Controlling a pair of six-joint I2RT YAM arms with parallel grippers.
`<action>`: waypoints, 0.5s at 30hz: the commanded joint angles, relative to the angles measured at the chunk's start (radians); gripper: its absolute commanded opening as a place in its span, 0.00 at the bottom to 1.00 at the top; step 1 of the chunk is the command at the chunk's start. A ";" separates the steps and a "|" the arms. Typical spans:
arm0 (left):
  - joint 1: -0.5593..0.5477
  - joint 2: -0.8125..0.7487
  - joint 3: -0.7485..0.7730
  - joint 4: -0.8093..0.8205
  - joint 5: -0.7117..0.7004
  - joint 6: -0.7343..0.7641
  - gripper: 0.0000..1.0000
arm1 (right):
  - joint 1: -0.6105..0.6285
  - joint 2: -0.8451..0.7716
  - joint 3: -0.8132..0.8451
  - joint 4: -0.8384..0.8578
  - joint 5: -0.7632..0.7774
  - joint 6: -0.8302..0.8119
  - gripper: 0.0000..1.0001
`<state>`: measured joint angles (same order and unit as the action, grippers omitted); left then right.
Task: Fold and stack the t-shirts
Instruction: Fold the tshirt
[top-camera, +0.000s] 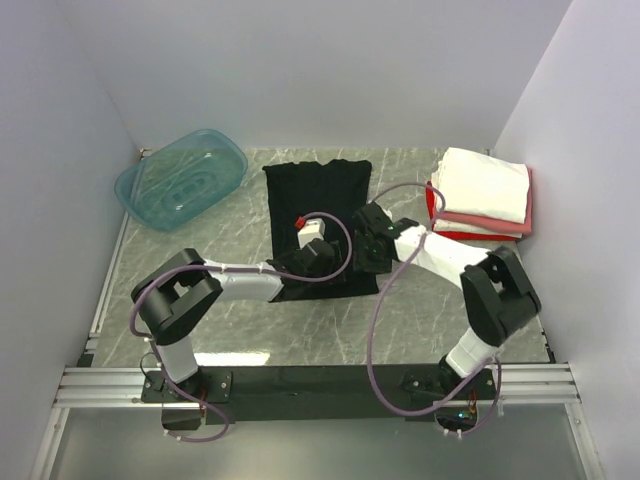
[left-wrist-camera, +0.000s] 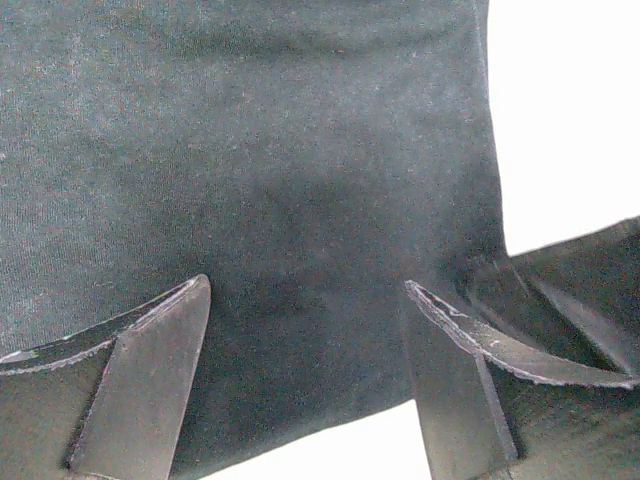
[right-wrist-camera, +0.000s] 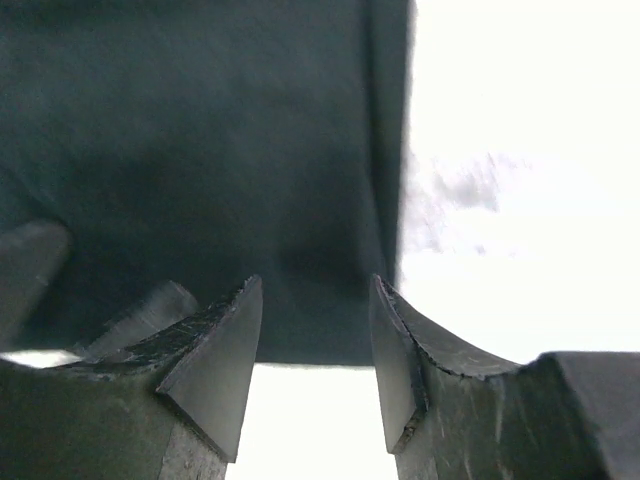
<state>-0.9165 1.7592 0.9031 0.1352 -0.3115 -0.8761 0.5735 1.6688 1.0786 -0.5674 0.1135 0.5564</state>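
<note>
The black t-shirt (top-camera: 318, 195) lies folded into a long strip in the middle of the table. It fills the left wrist view (left-wrist-camera: 260, 150) and most of the right wrist view (right-wrist-camera: 200, 150). My left gripper (top-camera: 322, 255) is open and hovers over the shirt's near part (left-wrist-camera: 305, 300). My right gripper (top-camera: 366, 240) is open over the shirt's near right corner (right-wrist-camera: 315, 300). Both hold nothing. A stack of folded white (top-camera: 485, 183), pink (top-camera: 478, 222) and red (top-camera: 455, 236) shirts sits at the far right.
A translucent teal tub (top-camera: 182, 178) rests at the far left by the wall. White walls close in the table on three sides. The arm bases and cables stand along the near edge (top-camera: 320, 382).
</note>
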 joint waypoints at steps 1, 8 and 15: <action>-0.036 -0.007 -0.045 -0.003 -0.032 -0.037 0.82 | 0.006 -0.124 -0.092 0.058 0.015 0.042 0.55; -0.053 -0.214 -0.089 -0.121 -0.103 -0.038 0.84 | 0.008 -0.222 -0.212 0.077 0.021 0.060 0.59; -0.033 -0.355 -0.162 -0.293 -0.209 -0.069 0.88 | 0.008 -0.250 -0.282 0.112 -0.005 0.076 0.59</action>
<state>-0.9646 1.4551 0.7792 -0.0540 -0.4469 -0.9154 0.5762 1.4605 0.8139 -0.4995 0.1101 0.6132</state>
